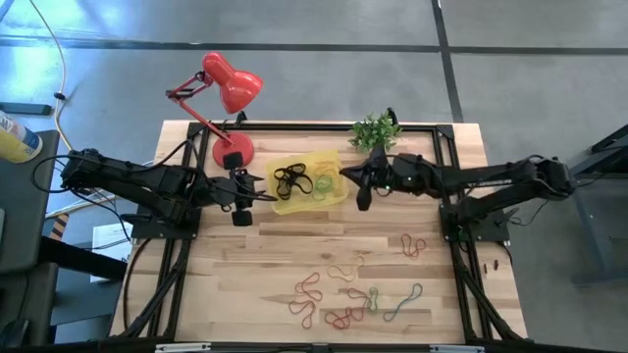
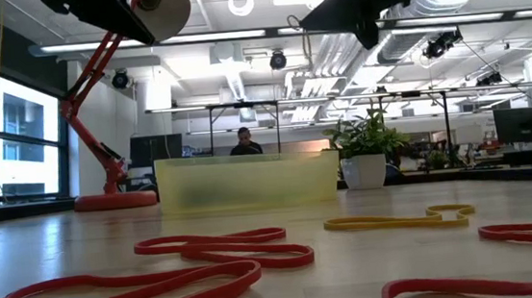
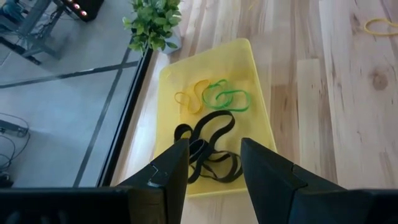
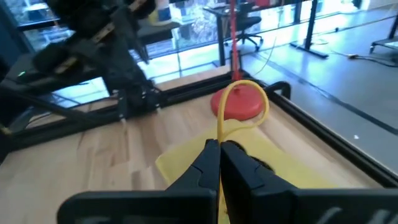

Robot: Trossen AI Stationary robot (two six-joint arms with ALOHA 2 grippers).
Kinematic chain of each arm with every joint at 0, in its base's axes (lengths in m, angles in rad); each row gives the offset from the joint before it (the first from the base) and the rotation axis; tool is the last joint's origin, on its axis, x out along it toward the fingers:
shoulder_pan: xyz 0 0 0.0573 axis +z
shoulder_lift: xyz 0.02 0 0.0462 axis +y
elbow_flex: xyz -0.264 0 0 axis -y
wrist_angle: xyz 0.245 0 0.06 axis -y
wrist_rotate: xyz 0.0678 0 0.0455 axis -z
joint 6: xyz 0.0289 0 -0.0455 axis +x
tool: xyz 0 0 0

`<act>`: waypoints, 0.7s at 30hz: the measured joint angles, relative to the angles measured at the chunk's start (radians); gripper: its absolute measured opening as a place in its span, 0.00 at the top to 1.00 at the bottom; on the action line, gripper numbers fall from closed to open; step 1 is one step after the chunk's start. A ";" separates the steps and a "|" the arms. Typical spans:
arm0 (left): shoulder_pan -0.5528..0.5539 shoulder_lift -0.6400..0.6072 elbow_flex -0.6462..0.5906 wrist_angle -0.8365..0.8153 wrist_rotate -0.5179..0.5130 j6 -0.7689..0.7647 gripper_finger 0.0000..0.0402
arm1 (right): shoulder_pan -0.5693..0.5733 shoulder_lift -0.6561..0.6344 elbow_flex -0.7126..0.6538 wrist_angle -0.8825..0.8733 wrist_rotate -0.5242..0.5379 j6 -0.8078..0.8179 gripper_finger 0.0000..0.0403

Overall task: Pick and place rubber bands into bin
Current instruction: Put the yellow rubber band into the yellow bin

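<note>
The translucent yellow bin (image 1: 334,162) sits at the far middle of the table. Inside it lie black rubber bands (image 3: 205,146), a green one (image 3: 227,96) and a yellow one (image 3: 189,96). My left gripper (image 3: 214,168) hovers open above the bin's left end, with nothing between its fingers. My right gripper (image 4: 219,146) hangs above the bin's right end, shut on a yellow rubber band (image 4: 244,93). More red, orange, green and tan rubber bands (image 1: 343,299) lie loose on the near part of the table. My right gripper pinches the yellow band between its two fingertips (image 4: 219,142). The fingers are nearly level and point toward the table's left. The free loop (image 4: 264,106) arches out beyond the tips, lifted clear above the bin.
A red desk lamp (image 1: 228,88) stands at the far left, its base (image 1: 234,150) close to the bin. A small potted plant (image 1: 375,130) stands behind the bin. A black frame rail (image 1: 324,126) runs along the far edge. A red band (image 1: 412,245) lies at near right.
</note>
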 joint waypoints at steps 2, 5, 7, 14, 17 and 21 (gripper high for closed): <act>0.000 0.000 0.000 0.002 0.000 0.000 0.66 | -0.016 0.017 0.000 0.016 -0.008 0.000 1.00; 0.000 0.000 0.000 0.006 0.000 -0.002 0.66 | -0.040 0.057 0.000 0.043 -0.034 0.000 1.00; 0.000 0.000 0.000 0.007 0.000 -0.003 0.66 | -0.058 0.093 0.000 0.066 -0.056 0.000 1.00; 0.000 0.000 0.000 0.012 0.000 -0.010 0.66 | -0.146 0.228 0.015 0.157 -0.089 0.042 1.00; 0.000 0.000 0.000 0.012 0.000 -0.010 0.66 | -0.179 0.299 0.064 0.151 -0.117 0.051 1.00; 0.000 0.000 0.000 0.012 0.000 -0.011 0.66 | -0.218 0.397 0.158 0.110 -0.157 0.046 1.00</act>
